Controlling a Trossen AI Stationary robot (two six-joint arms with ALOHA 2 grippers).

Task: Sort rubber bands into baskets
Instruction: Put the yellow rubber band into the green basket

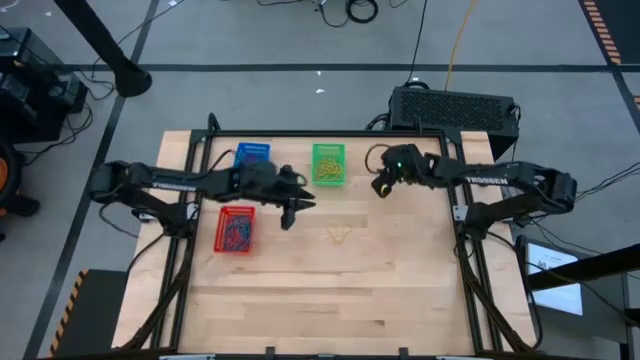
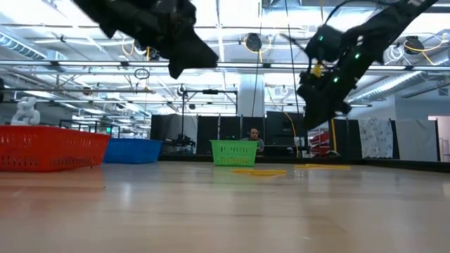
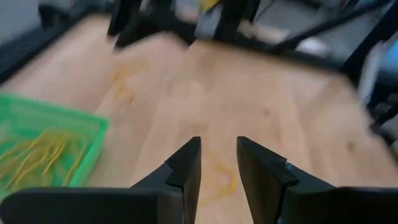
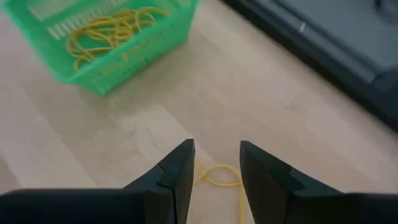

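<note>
Three baskets stand on the table: blue [image 1: 252, 155], green [image 1: 328, 165] and red [image 1: 236, 230]. The green basket [image 4: 106, 37] holds several yellow rubber bands [image 4: 109, 28]. The red one holds a tangle of bands. More yellow bands [image 1: 340, 234] lie loose on the wood. My left gripper [image 1: 296, 208] hangs open and empty between the red basket and those loose bands, with a yellow band [image 3: 221, 183] on the table below it. My right gripper [image 1: 382, 186] hangs open and empty just right of the green basket, over another yellow band [image 4: 219, 176]. Both grippers are well above the table in the low view.
A black box with a grille [image 1: 452, 108] sits beyond the table's far right corner. Black frame bars [image 1: 190, 170] run along the table's sides. Bare wood [image 1: 330, 300] stretches across the near half. A person [image 2: 253, 137] shows far behind the table.
</note>
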